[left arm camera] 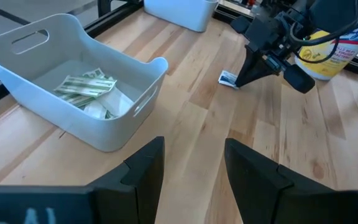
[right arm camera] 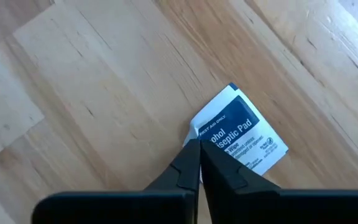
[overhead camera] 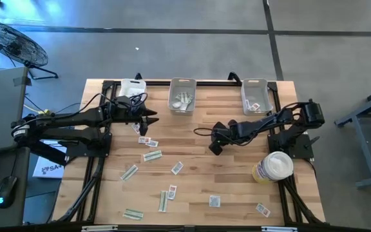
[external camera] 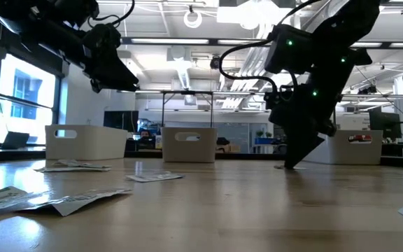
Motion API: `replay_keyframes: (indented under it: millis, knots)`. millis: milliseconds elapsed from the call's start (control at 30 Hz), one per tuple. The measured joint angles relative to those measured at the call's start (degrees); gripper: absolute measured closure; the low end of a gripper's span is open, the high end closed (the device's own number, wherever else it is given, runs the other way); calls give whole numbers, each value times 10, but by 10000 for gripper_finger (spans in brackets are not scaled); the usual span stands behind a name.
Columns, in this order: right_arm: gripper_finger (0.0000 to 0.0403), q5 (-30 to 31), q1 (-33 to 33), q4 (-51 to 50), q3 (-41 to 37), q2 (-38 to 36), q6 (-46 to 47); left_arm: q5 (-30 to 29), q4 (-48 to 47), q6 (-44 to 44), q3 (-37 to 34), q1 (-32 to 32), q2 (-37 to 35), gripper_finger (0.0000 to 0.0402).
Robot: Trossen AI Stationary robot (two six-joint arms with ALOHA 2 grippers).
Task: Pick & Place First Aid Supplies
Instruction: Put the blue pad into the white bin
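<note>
My right end effector (right arm camera: 199,163) is pinched shut on the wipe packet's (right arm camera: 241,134) edge, mid-tabletop (overhead camera: 192,187); I'd lift slowly, keeping the grip square; left end effector (left arm camera: 191,171) waits open.

The table (overhead camera: 237,174) was pale, matt planked wood; the bin (left arm camera: 73,134) smooth white plastic; the wipe packet (right arm camera: 247,134) printed paper with a slight sheen.

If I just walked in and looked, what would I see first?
First, the right gripper down on the middle of the wooden table, pinching the edge of a blue-and-white packet. Then the many small packets scattered across the table's near half, and the big white-and-yellow tub standing at the right side.
</note>
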Motion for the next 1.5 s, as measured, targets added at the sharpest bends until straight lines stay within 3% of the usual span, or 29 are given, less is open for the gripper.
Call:
replay_keyframes:
  millis: [167, 333, 600, 800, 933, 1133, 1500]
  knots:
    - [401, -3, 7, -10, 26, 2, -3, -1, 2, -6, 0, -7, 4, 236]
    - [401, -29, 31, 4, 81, 5, -41, -13, 41, 25, 1, -58, 33, 236]
    - [402, -80, 67, 74, 149, 3, -71, 21, 131, 218, 1, -201, 120, 236]
    - [402, -123, 77, 117, 171, 3, -74, -50, 195, 369, 1, -270, 177, 236]
    - [401, -154, 78, 136, 171, 3, -76, -104, 268, 454, 1, -282, 206, 236]
    - [401, -157, 77, 169, 171, 2, -79, -44, 341, 531, 1, -282, 252, 236]
    - [402, -183, 76, 214, 171, 2, -105, -68, 343, 542, 52, -281, 313, 236]
